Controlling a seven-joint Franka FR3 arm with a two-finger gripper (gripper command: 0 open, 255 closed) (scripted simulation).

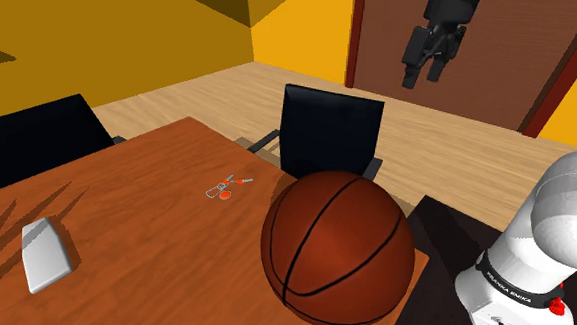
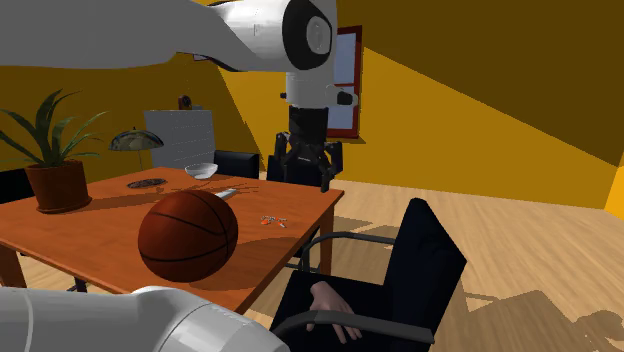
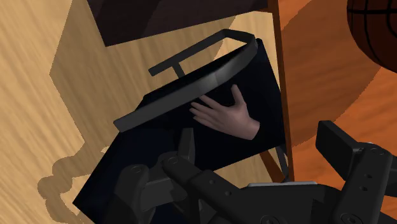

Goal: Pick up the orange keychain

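One orange keychain (image 1: 229, 188) on table (image 1: 153, 241); jaws parted, well apart.

Small white lettering, seemingly reading FRANKA EMIKA, ran along the black band (image 1: 517, 288) wrapped around the lower link of the white robot arm (image 1: 562, 221) at the shoulder view's lower right.
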